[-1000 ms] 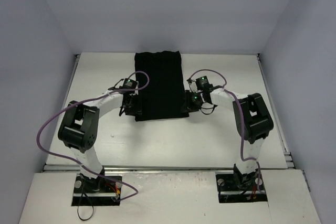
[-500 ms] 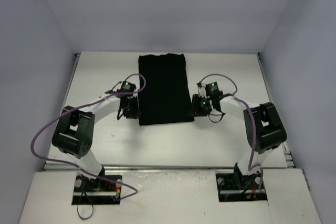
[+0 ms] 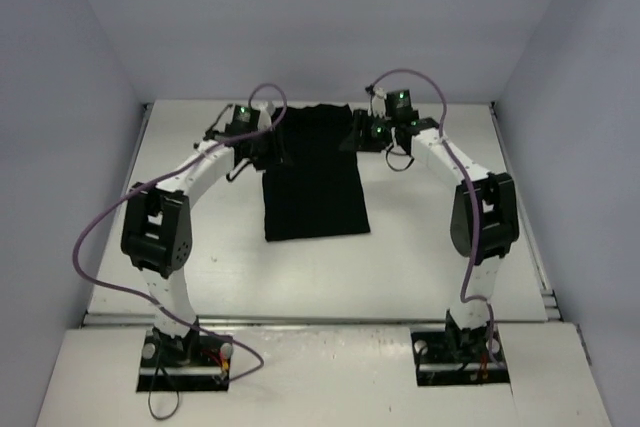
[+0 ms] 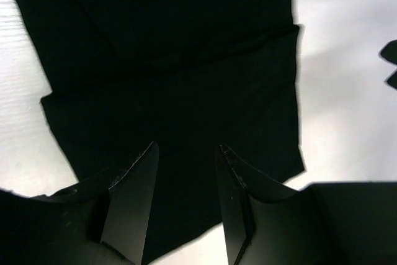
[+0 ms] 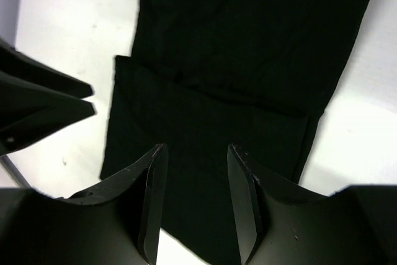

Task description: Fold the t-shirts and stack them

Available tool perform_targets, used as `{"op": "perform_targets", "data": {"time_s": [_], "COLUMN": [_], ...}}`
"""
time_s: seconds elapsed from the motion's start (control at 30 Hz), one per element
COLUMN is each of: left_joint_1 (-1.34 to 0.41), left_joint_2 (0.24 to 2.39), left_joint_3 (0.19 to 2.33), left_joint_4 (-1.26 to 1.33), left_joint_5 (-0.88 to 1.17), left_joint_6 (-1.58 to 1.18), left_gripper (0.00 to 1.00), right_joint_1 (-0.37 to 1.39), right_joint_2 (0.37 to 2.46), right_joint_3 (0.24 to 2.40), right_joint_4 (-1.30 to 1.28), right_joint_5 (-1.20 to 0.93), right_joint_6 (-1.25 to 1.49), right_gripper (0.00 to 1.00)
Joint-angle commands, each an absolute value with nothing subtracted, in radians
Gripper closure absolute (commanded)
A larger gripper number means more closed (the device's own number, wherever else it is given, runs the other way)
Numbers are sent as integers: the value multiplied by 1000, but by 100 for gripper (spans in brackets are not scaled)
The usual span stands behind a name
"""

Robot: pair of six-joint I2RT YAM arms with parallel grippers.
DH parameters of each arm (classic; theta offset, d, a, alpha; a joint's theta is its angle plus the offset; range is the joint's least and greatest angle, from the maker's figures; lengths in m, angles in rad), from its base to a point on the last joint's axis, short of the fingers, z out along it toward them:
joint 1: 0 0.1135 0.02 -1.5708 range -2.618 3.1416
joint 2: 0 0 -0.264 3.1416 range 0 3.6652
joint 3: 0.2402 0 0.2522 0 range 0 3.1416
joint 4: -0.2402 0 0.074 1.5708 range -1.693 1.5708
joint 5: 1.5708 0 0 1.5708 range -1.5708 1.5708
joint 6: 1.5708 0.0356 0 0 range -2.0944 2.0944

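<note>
One black t-shirt (image 3: 315, 192) lies flat on the white table (image 3: 430, 247) as a long narrow folded strip running from far to near. My left gripper (image 3: 268, 145) hovers at the strip's far left edge and my right gripper (image 3: 360, 135) at its far right edge. In the left wrist view the gripper (image 4: 186, 153) is open and empty over the t-shirt (image 4: 173, 91), where a folded layer shows an edge. In the right wrist view the gripper (image 5: 196, 153) is open and empty over the t-shirt (image 5: 236, 66).
Grey-blue walls close in the table at the back and both sides. The right gripper's tip (image 4: 391, 60) shows at the edge of the left wrist view, and the left gripper (image 5: 37, 103) shows in the right wrist view. Purple cables arc over both arms.
</note>
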State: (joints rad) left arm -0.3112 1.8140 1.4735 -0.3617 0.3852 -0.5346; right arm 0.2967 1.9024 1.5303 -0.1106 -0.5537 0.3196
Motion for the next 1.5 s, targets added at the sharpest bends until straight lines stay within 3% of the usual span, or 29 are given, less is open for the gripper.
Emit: {"op": "perform_targets", "data": {"time_s": [0.0, 0.33, 0.5, 0.7, 0.83, 1.07, 1.23, 1.47], "left_joint_1": [-286, -230, -211, -214, -253, -331, -395, -413], "left_joint_2": [1926, 2101, 2127, 2014, 1793, 1561, 1534, 1582], "left_joint_3": [1551, 1542, 1510, 1554, 1548, 1267, 1126, 1104], "left_joint_4": [-279, -216, -211, -325, -462, -641, -639, -602], "left_joint_5": [501, 560, 563, 497, 299, 134, 108, 72], "left_joint_6": [-534, -486, -473, -436, -454, -613, -662, -673], "left_gripper": [61, 62, 62, 59, 46, 35, 33, 33], "right_joint_1": [275, 203, 154, 162, 190, 290, 384, 428], "right_joint_2": [2038, 2204, 2197, 2023, 1833, 1665, 1589, 1562], "right_joint_3": [1654, 1628, 1541, 1503, 1395, 1149, 1021, 923], "right_joint_4": [-125, -83, -82, -91, -113, -154, -171, -179], "right_joint_5": [-661, -721, -628, -521, -331, -203, -123, -51], "right_joint_6": [280, 219, 193, 202, 243, 359, 486, 600], "right_gripper": [59, 61, 63, 62, 55, 45, 42, 42]}}
